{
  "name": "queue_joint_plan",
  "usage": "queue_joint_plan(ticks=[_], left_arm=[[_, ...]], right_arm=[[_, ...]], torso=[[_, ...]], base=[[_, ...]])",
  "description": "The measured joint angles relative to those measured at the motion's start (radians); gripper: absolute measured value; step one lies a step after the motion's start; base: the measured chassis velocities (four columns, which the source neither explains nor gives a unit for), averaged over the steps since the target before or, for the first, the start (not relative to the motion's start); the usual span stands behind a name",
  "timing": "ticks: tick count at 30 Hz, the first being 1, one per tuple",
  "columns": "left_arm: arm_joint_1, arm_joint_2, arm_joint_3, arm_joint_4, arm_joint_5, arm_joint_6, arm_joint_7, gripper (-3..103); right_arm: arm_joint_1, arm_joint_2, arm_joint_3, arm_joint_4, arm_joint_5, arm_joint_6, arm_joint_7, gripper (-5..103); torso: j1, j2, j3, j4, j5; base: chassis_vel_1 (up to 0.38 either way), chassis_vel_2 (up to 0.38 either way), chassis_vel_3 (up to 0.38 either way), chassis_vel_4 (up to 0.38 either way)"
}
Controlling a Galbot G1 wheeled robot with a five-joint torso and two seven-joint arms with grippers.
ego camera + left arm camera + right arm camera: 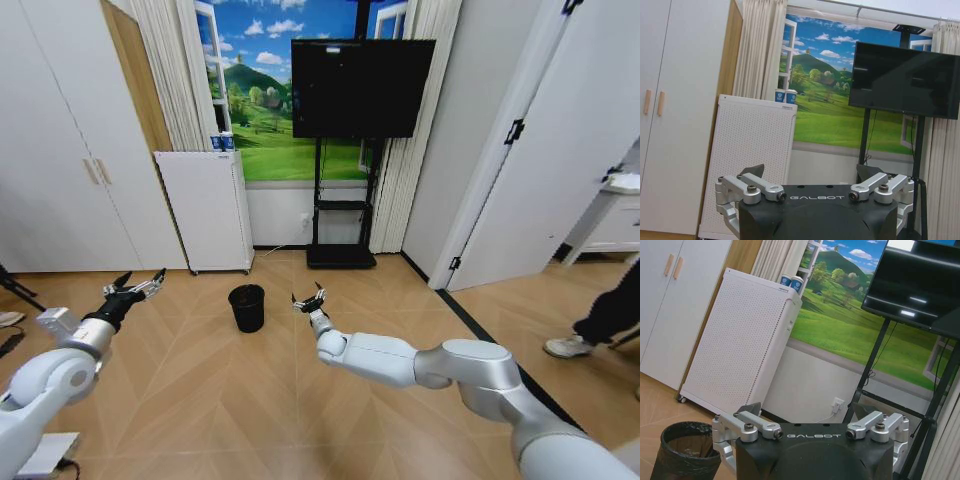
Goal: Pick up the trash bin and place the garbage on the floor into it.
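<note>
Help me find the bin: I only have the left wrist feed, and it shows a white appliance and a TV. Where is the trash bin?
Observer: The trash bin stands upright on the floor, in front of the white appliance.
Operator: Which end effector is nearer to it?
Observer: The right end effector. It is open, just to the bin's right and apart from it.
Operator: And the left one?
Observer: The left end effector is farther off, to the bin's left.
</note>
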State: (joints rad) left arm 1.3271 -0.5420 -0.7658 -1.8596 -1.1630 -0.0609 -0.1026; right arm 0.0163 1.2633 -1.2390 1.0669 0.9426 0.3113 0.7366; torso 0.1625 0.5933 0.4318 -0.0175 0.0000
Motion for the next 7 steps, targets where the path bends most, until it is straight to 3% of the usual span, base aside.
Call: queue_joint_plan(ticks=[7], left_arm=[[0.0, 0.0, 0.0, 0.0, 0.0, 0.0, 0.0, 100]], right_arm=[[0.0, 0.0, 0.0, 0.0, 0.0, 0.0, 0.0, 100]], torso=[[0.0, 0.0, 0.0, 0.0, 0.0]], base=[[0.0, 0.0, 0.0, 0.0]])
